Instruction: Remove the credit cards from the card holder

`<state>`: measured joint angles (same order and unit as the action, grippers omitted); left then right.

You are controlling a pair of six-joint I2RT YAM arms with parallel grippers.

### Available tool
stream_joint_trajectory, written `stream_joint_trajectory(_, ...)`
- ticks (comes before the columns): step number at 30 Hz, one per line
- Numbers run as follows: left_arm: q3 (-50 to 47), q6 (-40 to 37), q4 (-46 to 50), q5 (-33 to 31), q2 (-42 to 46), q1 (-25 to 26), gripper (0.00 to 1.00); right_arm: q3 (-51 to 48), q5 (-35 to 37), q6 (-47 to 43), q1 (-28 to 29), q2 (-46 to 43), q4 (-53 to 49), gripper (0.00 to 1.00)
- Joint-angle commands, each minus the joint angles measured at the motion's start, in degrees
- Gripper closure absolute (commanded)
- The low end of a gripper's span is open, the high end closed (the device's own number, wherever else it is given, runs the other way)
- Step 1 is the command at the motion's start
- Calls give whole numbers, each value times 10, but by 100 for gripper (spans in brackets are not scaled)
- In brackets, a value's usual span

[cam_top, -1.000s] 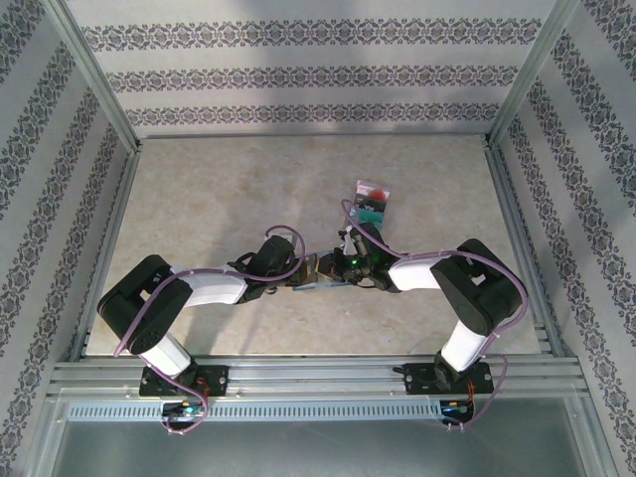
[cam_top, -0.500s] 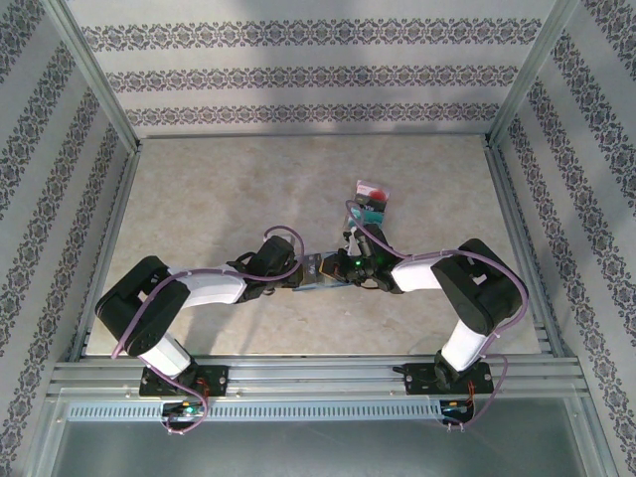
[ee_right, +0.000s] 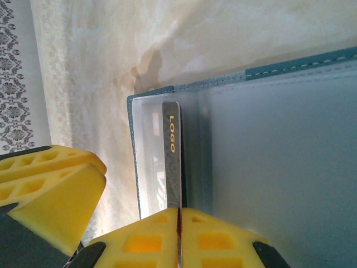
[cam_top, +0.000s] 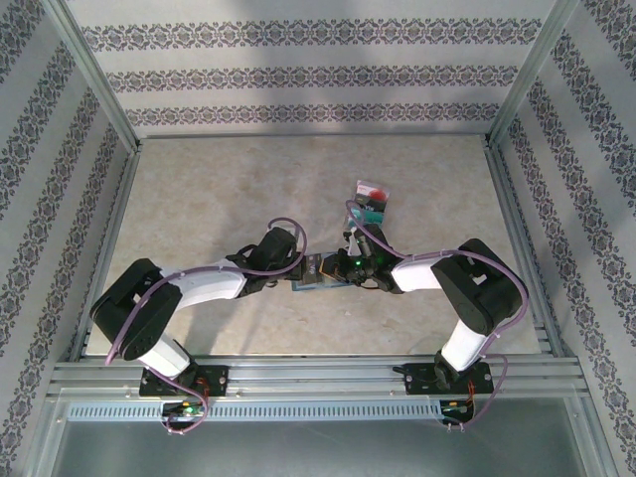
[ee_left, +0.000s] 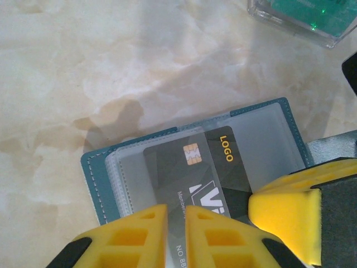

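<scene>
The teal card holder [ee_left: 97,181] lies open on the table, its clear pockets facing up; from above it is a teal patch [cam_top: 316,285] between the two wrists. A dark credit card [ee_left: 178,167] with a gold chip and the word LOGO sticks partway out of a pocket. My right gripper [ee_right: 179,211] is shut on this card [ee_right: 172,151], seen edge-on, and one of its fingers [ee_left: 284,215] lies over the card's corner. My left gripper [ee_left: 176,209] hovers over the holder's left end, its fingers a narrow slit apart with nothing pinched between them.
A clear plastic box [cam_top: 373,199] with red and teal cards inside sits just behind the grippers, and its corner [ee_left: 301,14] is close to the holder. Metal frame rails run along the table's sides and near edge.
The left arm has risen a little, keeping its gripper over the holder, and its fingers have drawn closer together. The right gripper stays shut on the dark card.
</scene>
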<state>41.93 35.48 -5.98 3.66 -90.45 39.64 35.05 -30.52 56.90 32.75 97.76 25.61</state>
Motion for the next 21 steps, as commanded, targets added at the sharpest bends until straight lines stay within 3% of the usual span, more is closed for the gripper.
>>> stream_joint_trajectory(1, 6, -5, 8, 14, -27, 0, 87, -2, -5, 2, -3, -13, 8, 90)
stream_joint_trajectory(21, -4, 12, -12, 35, -51, 0, 90, 3, -23, 18, 7, -2, 66, 84)
